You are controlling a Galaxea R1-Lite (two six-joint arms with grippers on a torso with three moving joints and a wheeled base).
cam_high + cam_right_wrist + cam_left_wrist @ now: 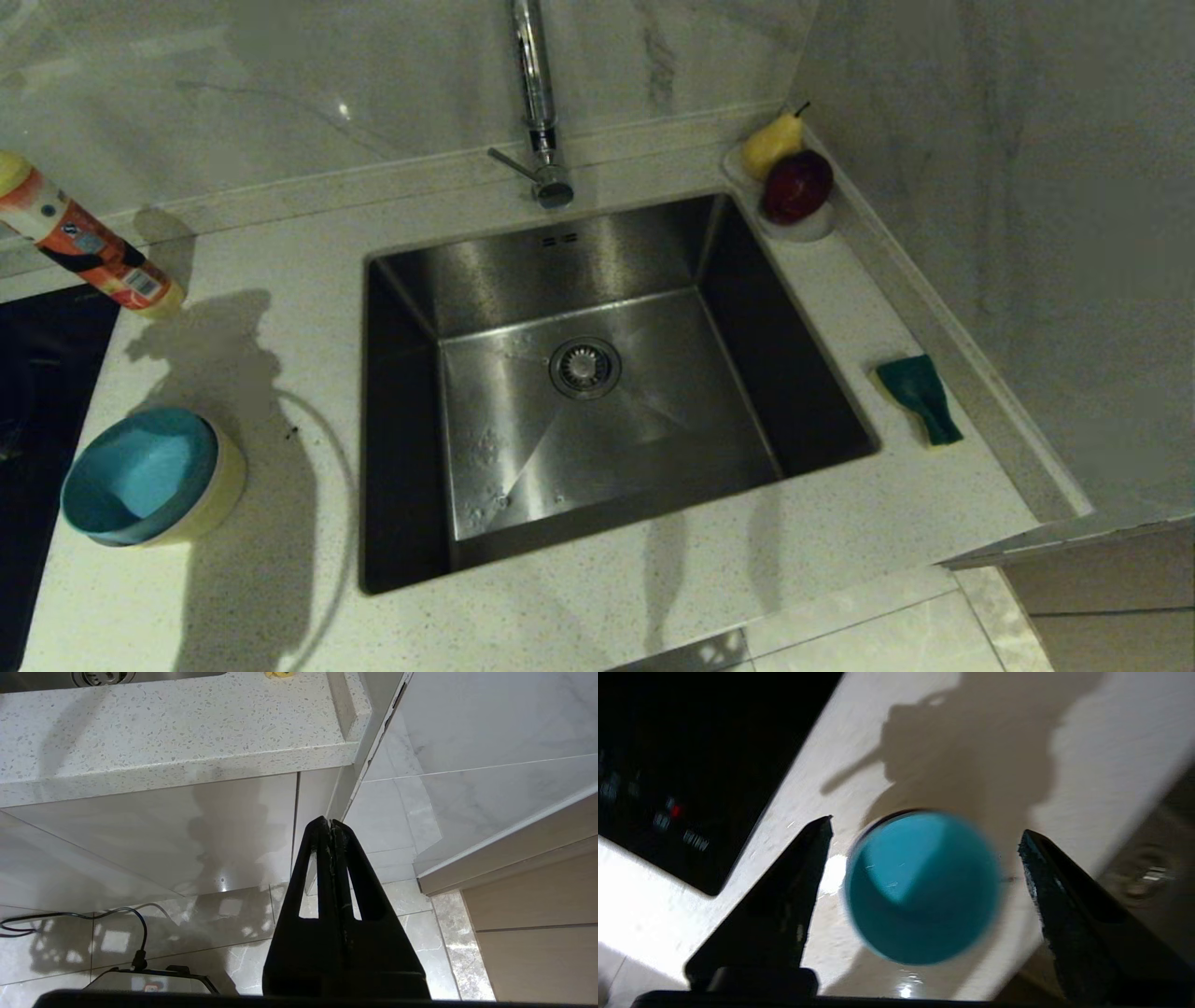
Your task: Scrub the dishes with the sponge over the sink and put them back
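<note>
A light blue bowl [140,476] sits nested in a yellow bowl [222,485] on the counter left of the sink [411,308]. In the left wrist view my left gripper [925,828] hangs above the blue bowl [924,891], open, its black fingers [794,891] wide on either side and apart from the bowl. The left gripper does not show in the head view. The sponge [920,397] lies green face up on the counter right of the sink. My right gripper [331,823] is shut and empty, parked out beyond the counter edge.
A tall chrome tap [537,103] stands behind the sink. At the back right a clear dish [812,224] holds a pear and a red fruit. An orange bottle [84,243] stands at the far left, beside a black hob [37,392].
</note>
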